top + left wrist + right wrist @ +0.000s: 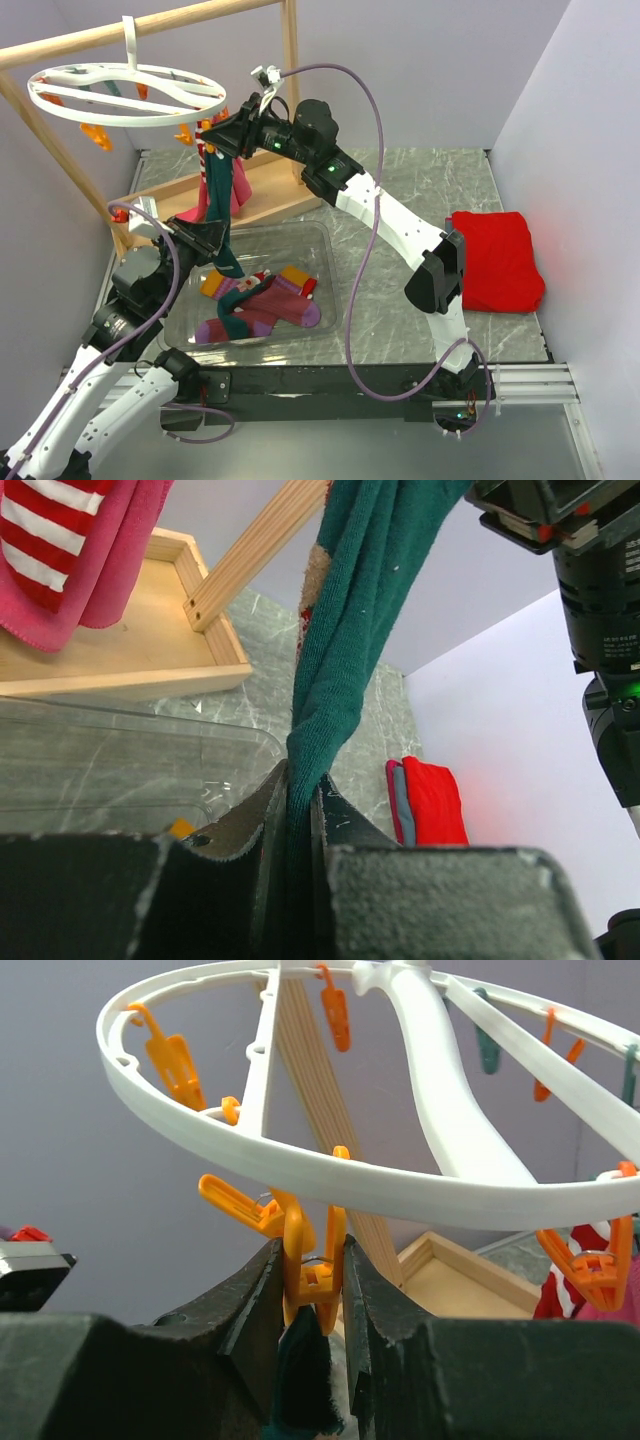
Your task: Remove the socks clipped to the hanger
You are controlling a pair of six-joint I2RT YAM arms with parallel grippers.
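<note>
Pinching the dark teal sock [335, 660] tight with the left gripper [300, 795], well below the hanger [450, 1160]. Squeezing from both sides, with the right gripper [314, 1260], the orange clip [300, 1225] pinning that sock's top, just under the hanger's rim.

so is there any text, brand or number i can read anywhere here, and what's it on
No text can be read.
Pale print on the right arm's black housing: too small and blurred to read.
The hanger and the teal sock show no lettering.
</note>
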